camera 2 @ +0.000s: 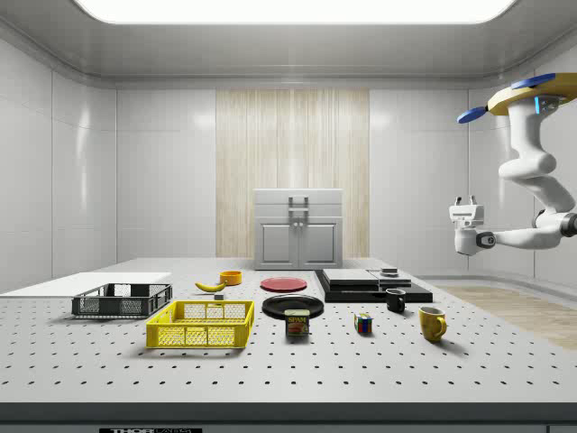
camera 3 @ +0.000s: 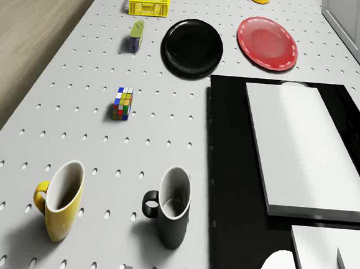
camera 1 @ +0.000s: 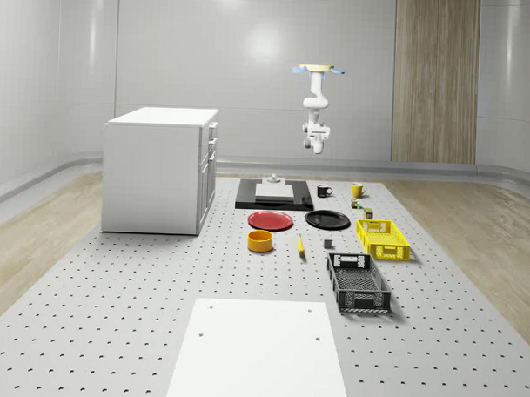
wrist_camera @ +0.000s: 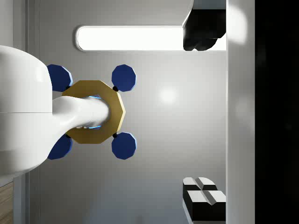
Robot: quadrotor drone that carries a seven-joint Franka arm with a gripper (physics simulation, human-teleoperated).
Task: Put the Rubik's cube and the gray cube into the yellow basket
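Drone (camera 2: 527, 95) hovers high off the desk's (camera 1: 158, 273) far end; hand (camera 2: 465, 211), grip state unclear, hangs high beyond the mugs, away from the Rubik's cube (camera 2: 363, 324), which lies down and toward the yellow basket (camera 2: 201, 324).

Gray walls (camera 1: 166, 47), wood panel (camera 1: 436, 78), white cabinet (camera 1: 157, 169), perforated table (camera 1: 114, 289).

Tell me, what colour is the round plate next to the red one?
Black, glossy. The black plate shows best in the drone view, beside the red plate.

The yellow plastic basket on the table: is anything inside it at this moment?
The yellow plastic basket looks empty; through its mesh walls nothing shows inside. The multicoloured Rubik's cube sits on the table, apart from it. The floor of the basket behind its near wall is partly hidden.
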